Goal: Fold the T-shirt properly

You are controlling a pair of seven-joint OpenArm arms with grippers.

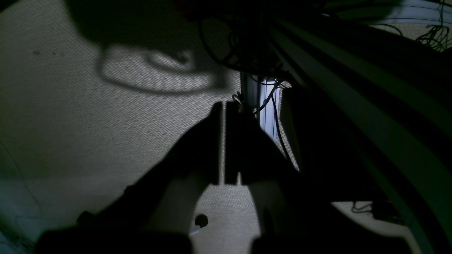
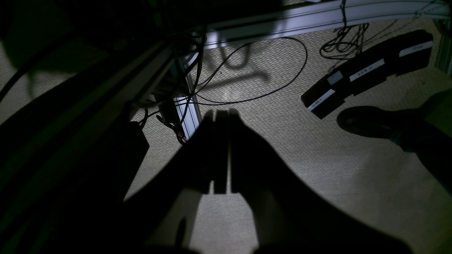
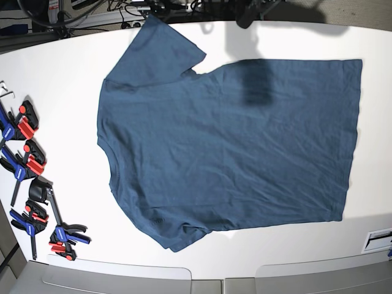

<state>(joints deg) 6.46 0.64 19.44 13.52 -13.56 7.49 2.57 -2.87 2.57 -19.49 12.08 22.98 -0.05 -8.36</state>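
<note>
— Listing item one: T-shirt [image 3: 226, 147], teal, spread flat on the white table [image 3: 67, 79], collar toward the clamps [image 3: 27, 162]. Risk?

— I'd expect dragging or bunching if I pinch one layer off-seam.

— Grippers?

— Left gripper [image 1: 224, 143] and right gripper [image 2: 221, 151]: jaws pressed together, empty, over carpet. The shirt lies close to one of them, outside either wrist view.

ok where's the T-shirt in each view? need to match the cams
Base: the T-shirt lies flat across the middle of the white table, collar toward the clamps at the picture's left.
Left wrist: not in it; only the shut left tool over carpet.
Right wrist: not in it; the shut right tool over carpet.
Shared landmark: both wrist views show the aluminium frame post; base shares none.
</note>
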